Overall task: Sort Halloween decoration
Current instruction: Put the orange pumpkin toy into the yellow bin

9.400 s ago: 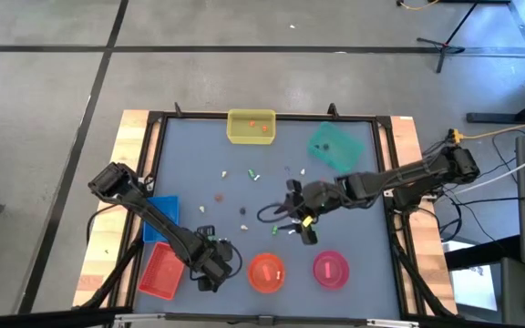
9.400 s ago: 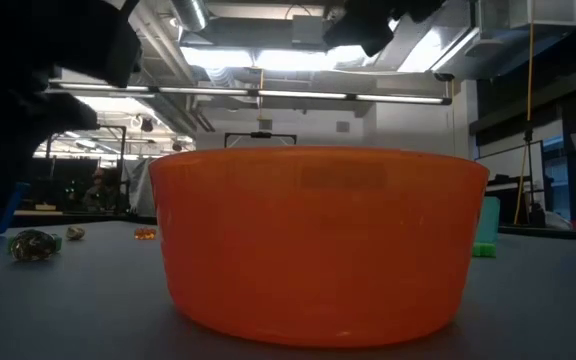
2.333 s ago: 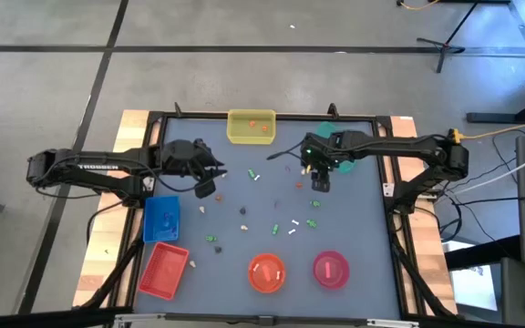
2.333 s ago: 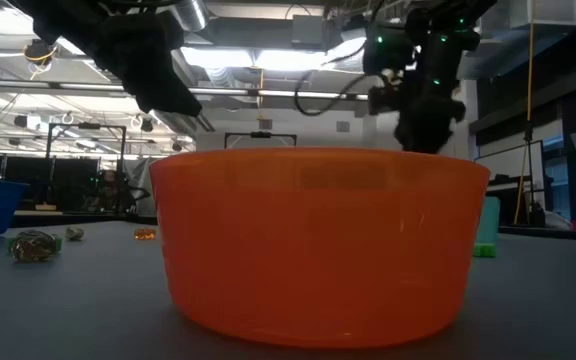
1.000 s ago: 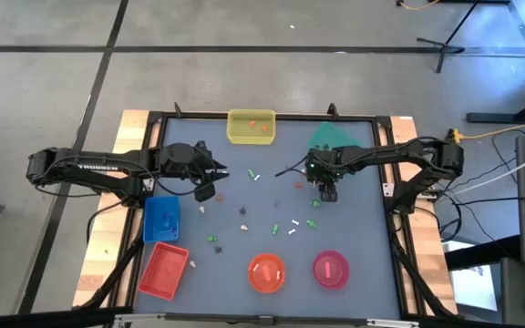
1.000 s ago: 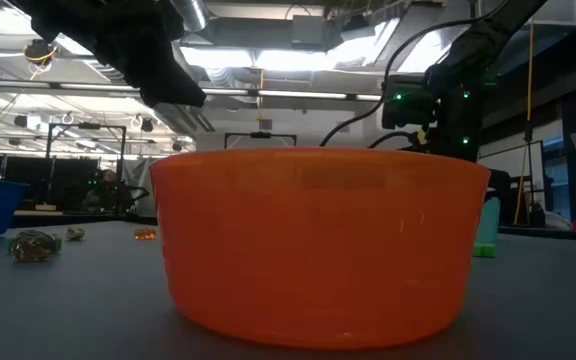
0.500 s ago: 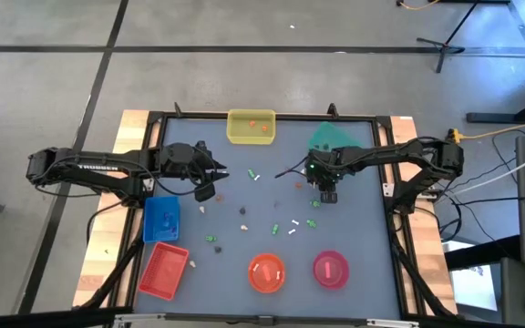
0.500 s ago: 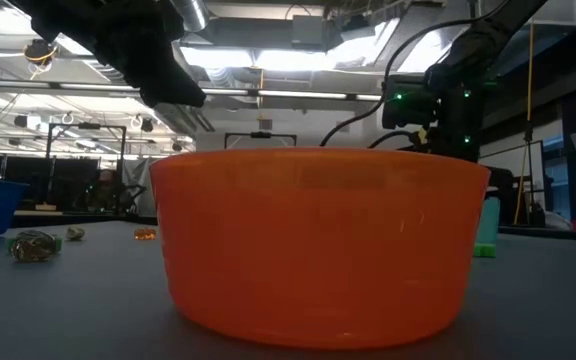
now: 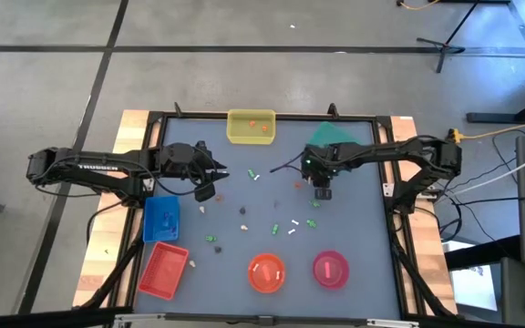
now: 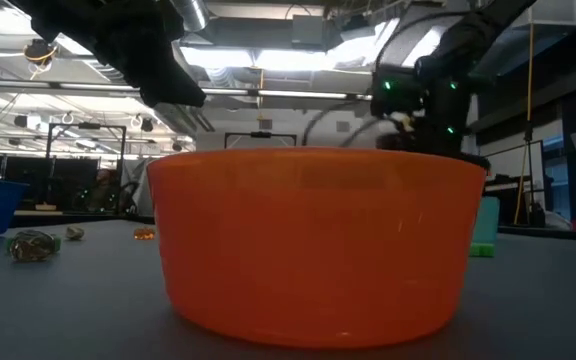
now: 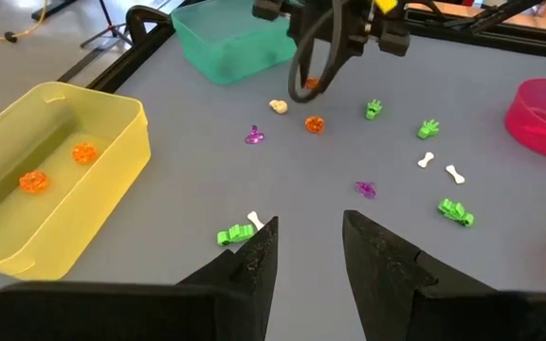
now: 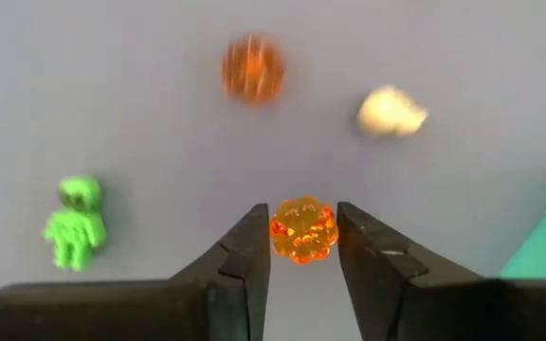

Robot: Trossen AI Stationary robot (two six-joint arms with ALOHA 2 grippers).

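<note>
The right claw (image 12: pixel 303 248) is clamped on an orange pumpkin trinket (image 12: pixel 303 229). Squeeze gently, lift straight up. The left claw (image 11: pixel 308 248) waits apart.

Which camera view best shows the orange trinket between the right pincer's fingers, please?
The right wrist view: the orange trinket sits clearly between the right pincer's fingers. The left wrist view shows it small and distant; the high view barely resolves it; the low view hides it.

The counter (image 9: pixel 272 219) is viewed from straight above and level from behind the orange bowl (image 10: pixel 318 245); each wrist view is aimed closely past its own hand.
</note>
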